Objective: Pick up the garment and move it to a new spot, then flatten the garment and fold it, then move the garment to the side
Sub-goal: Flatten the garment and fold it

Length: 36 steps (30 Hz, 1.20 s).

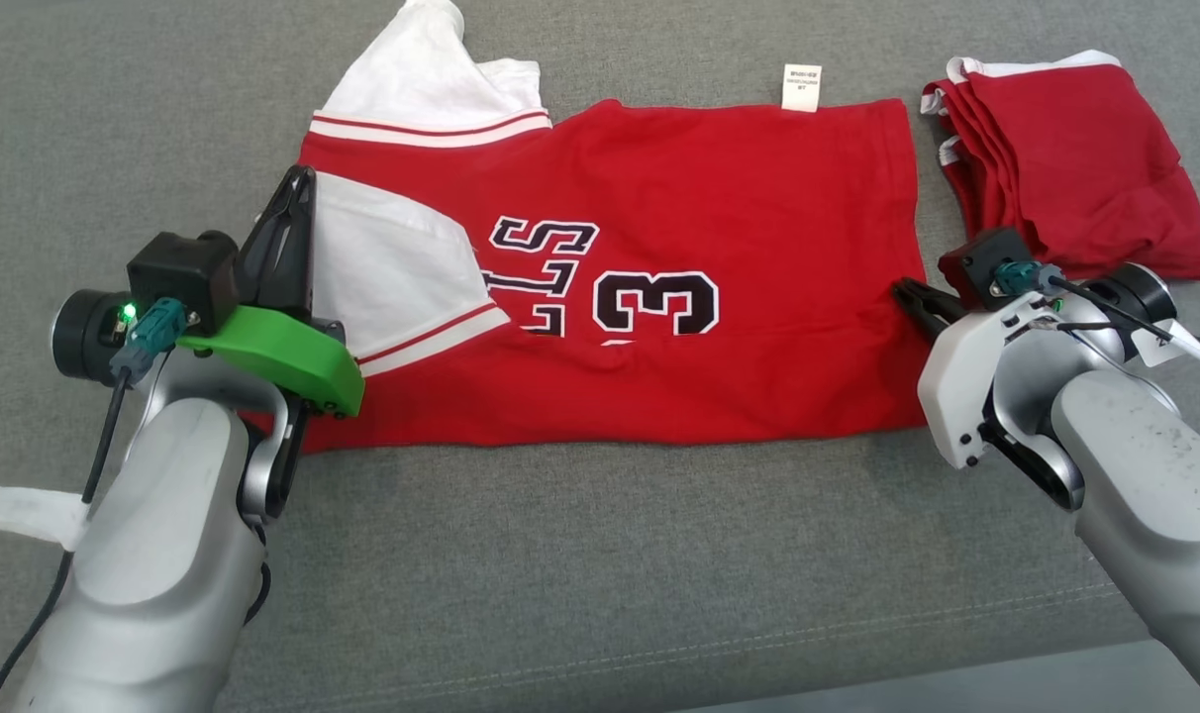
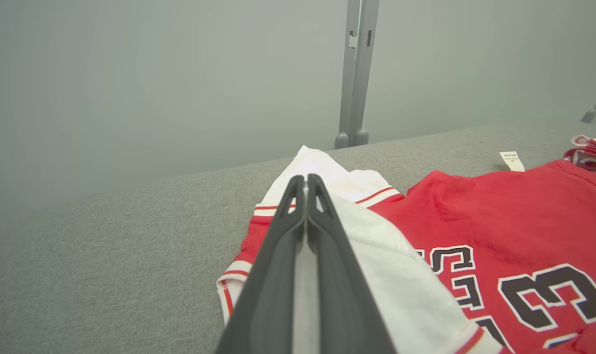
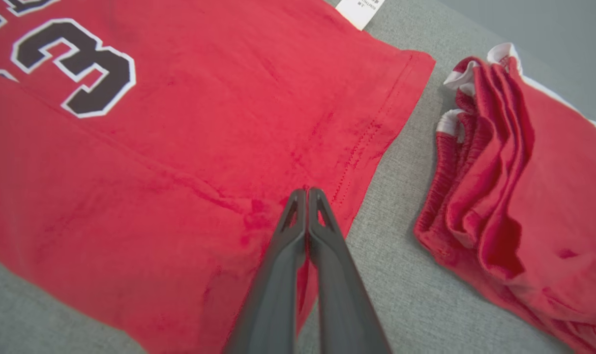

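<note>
The garment [image 1: 679,198] is a red jersey with white sleeves and black lettering, lying lengthwise across the grey padded surface [image 1: 600,555] with its lower part folded up. My left gripper [image 1: 303,178] is shut, its tips over the white sleeve [image 2: 401,275] at the jersey's left end, with the sleeve's edge pinched between them. In the left wrist view the left gripper [image 2: 306,177] points past the sleeve toward the wall. My right gripper [image 1: 902,289] is shut too. Its tips [image 3: 307,190] rest on the wrinkled red cloth [image 3: 180,123] just inside the right hem.
A stack of folded red garments [image 1: 1075,158] lies at the right, close to the jersey's hem, also seen as the red pile [image 3: 524,196]. A white label [image 1: 801,87] sticks out at the jersey's far edge. A grey wall with a post [image 2: 357,73] stands behind.
</note>
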Tool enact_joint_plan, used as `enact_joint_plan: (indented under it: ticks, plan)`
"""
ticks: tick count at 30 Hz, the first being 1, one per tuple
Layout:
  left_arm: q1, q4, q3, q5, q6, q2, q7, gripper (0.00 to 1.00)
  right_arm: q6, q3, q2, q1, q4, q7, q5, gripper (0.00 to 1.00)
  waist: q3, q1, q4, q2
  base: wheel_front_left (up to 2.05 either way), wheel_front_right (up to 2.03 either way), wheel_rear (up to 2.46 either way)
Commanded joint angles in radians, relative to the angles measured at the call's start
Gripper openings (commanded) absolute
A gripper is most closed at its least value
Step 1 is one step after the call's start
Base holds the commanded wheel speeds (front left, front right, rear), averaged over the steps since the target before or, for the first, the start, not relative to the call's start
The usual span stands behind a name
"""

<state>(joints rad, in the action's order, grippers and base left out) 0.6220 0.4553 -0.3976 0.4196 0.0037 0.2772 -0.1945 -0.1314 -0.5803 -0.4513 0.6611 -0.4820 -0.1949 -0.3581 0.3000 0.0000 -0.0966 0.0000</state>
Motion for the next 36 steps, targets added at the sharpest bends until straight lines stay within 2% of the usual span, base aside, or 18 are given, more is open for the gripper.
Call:
enact_joint_plan:
  ticks: [1,15,16,17,18,19,20,29,36]
  plan:
    - [0.026,0.01,-0.003,-0.009,-0.005,-0.001,-0.005,0.0,0.002,-0.004,0.003,0.007,-0.012,0.002,0.001,0.0,0.004,0.0,0.0,0.0,0.0,0.0,0.0]
    - [0.131,0.154,-0.027,-0.021,-0.026,-0.015,-0.025,0.0,0.002,-0.011,0.031,0.022,-0.1,0.032,0.005,0.0,0.009,0.0,-0.023,0.0,0.0,0.0,0.0]
    - [0.137,0.164,-0.029,-0.022,-0.026,-0.016,-0.025,0.0,0.002,-0.01,0.035,0.023,-0.105,0.038,0.005,0.1,0.008,0.0,-0.024,0.0,0.0,0.0,0.0]
    - [0.14,0.181,-0.029,-0.02,-0.022,-0.017,-0.016,0.0,0.002,-0.009,0.041,0.022,-0.107,0.048,0.003,0.8,0.006,0.0,-0.025,0.0,0.0,0.0,0.0]
    - [0.145,0.194,-0.031,-0.02,-0.019,-0.018,-0.013,0.0,0.002,-0.002,0.046,0.02,-0.115,0.054,-0.005,1.0,0.005,0.0,-0.025,0.0,0.0,0.0,0.0]
    - [0.15,0.205,-0.033,-0.023,-0.017,-0.019,-0.015,0.44,0.002,-0.003,0.049,0.019,-0.12,0.058,-0.005,1.0,0.003,0.0,-0.026,0.0,0.0,0.0,0.0]
    - [0.152,0.218,-0.038,-0.028,-0.013,-0.018,-0.012,1.0,0.002,-0.003,0.051,0.018,-0.126,0.06,-0.003,1.0,0.0,0.0,-0.026,0.0,0.0,0.0,0.0]
    - [0.089,0.254,-0.022,-0.007,0.007,-0.019,-0.047,1.0,0.002,0.039,0.06,-0.025,-0.122,0.119,-0.003,1.0,-0.061,0.0,-0.02,0.0,0.0,0.0,0.0]
    - [-0.052,0.246,-0.044,-0.006,0.032,0.003,-0.024,1.0,0.002,0.121,0.053,-0.143,-0.067,0.129,0.035,1.0,-0.131,0.0,-0.009,0.0,0.0,0.0,0.0]
